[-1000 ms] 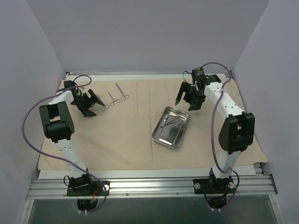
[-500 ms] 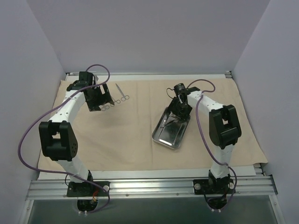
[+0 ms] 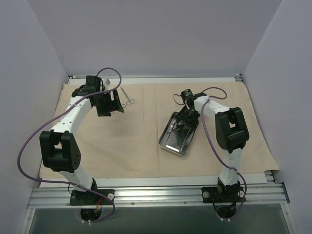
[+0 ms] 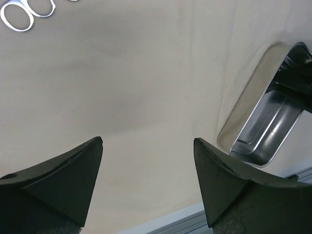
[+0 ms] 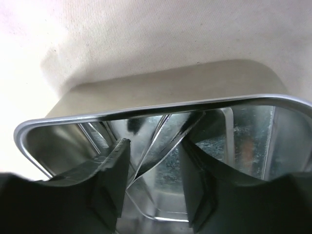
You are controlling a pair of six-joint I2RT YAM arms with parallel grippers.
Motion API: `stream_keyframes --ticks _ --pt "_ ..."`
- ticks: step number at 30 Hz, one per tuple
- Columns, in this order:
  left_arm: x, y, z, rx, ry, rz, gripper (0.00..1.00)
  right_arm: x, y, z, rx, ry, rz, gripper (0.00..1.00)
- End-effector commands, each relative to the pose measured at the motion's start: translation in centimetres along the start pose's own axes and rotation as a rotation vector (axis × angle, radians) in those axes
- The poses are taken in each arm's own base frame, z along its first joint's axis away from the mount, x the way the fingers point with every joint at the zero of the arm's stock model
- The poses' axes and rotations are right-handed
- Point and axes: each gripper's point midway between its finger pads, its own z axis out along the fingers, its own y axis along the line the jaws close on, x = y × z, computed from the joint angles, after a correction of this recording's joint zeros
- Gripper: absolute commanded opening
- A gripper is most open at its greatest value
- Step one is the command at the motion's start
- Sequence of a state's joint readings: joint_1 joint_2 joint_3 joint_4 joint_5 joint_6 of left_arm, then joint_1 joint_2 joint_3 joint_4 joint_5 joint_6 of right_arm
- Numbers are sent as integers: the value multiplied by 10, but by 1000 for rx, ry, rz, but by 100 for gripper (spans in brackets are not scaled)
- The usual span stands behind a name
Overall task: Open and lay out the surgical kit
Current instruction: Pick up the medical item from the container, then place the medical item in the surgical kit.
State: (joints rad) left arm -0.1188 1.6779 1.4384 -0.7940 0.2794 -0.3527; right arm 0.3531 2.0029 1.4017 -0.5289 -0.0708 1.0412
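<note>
The beige cloth wrap (image 3: 122,141) lies spread flat over the table. On it stands the steel tray (image 3: 168,141), slanted, right of centre. My right gripper (image 3: 184,119) reaches into the tray's far end. In the right wrist view its jaws (image 5: 155,144) stand apart, either side of a thin metal instrument (image 5: 168,129) lying inside the tray (image 5: 146,105). My left gripper (image 3: 113,103) hovers open over the cloth at the back left, partly covering the ring-handled instruments (image 3: 129,101). The left wrist view shows the left gripper (image 4: 148,141) holding nothing, ring handles (image 4: 17,17) at top left and the tray (image 4: 243,105) at right.
Grey walls close in the back and both sides. A metal rail (image 3: 156,195) with both arm bases runs along the near edge. The cloth reaches nearly to the walls on every side.
The right gripper has dropped into the tray and its jaws have narrowed around the instrument. The left gripper has shifted right, over the laid-out instruments.
</note>
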Motion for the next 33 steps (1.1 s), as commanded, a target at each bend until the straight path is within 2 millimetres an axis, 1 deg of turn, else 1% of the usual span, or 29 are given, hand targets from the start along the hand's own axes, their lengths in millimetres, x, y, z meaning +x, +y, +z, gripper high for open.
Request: stream_keyframes --ticks 1,2,3,4,5,6,7,8,10,11,12,13,14,15,16,17,18,19,20,21,22,23,24,25,27,29,30,31,33 --pt "-13 -29 -17 124 -70 78 84 11 -24 19 96 30 32 41" --pt "-12 -33 -18 146 -68 91 84 12 -24 19 85 31 36 39" --pt "-12 -38 -18 165 -68 101 86 14 -23 19 69 41 39 31" --pt "-13 -42 -18 187 -71 106 93 19 -28 21 69 54 39 25" --pt "-11 -50 -19 231 -59 114 95 20 -27 20 58 56 35 20" --pt "-10 -54 -19 254 -53 116 95 20 -26 18 48 54 15 8" --pt "-9 -59 -19 276 -51 125 96 20 -25 17 42 49 3 4" --pt "-10 -64 -19 291 -52 131 96 19 -24 13 31 46 -6 1" --pt "-9 -76 -22 353 -43 147 96 17 -25 9 15 51 -43 0" --pt "-8 -81 -23 376 -37 144 95 13 -21 1 -5 39 -65 0" --pt "-5 -91 -28 427 -20 149 95 12 -19 -5 -17 34 -97 0" --pt "-6 -102 -32 478 -33 167 95 7 -14 -19 -55 9 -164 0" --pt "-3 -109 -34 517 -20 154 95 5 -12 -28 -81 -5 -197 0" --pt "3 -123 -43 604 2 162 95 4 -10 -37 -113 -18 -229 0" --pt "-1 -135 -48 671 -19 187 96 -2 -6 -60 -183 -58 -284 0" --pt "5 -146 -52 716 7 167 96 0 9 -73 -296 -56 -323 0" --pt "10 -152 -53 752 26 162 95 8 12 -79 -379 -39 -366 0" --pt "12 -166 -62 822 17 198 95 9 22 -102 -507 -61 -448 0" --pt "23 -178 -64 847 42 208 95 24 44 -125 -701 -17 -524 0" --pt "31 -184 -64 859 49 223 95 35 49 -136 -792 8 -579 0" --pt "33 -194 -71 892 24 260 95 47 56 -155 -885 18 -642 0" --pt "43 -205 -74 918 45 257 95 53 63 -170 -967 6 -721 0" --pt "47 -210 -75 933 45 255 95 66 67 -189 -1050 34 -783 0" --pt "51 -214 -76 958 26 265 93 72 70 -204 -1093 24 -826 0" --pt "61 -224 -81 978 36 251 90 83 73 -226 -1163 31 -886 0" --pt "66 -232 -89 996 10 279 90 86 76 -241 -1216 30 -907 0" --pt "71 -239 -95 1011 5 301 89 91 75 -247 -1244 59 -913 0" --pt "74 -239 -94 1007 0 306 90 91 79 -256 -1278 39 -932 0" --pt "79 -241 -96 1005 -3 318 90 94 79 -263 -1298 43 -934 0"
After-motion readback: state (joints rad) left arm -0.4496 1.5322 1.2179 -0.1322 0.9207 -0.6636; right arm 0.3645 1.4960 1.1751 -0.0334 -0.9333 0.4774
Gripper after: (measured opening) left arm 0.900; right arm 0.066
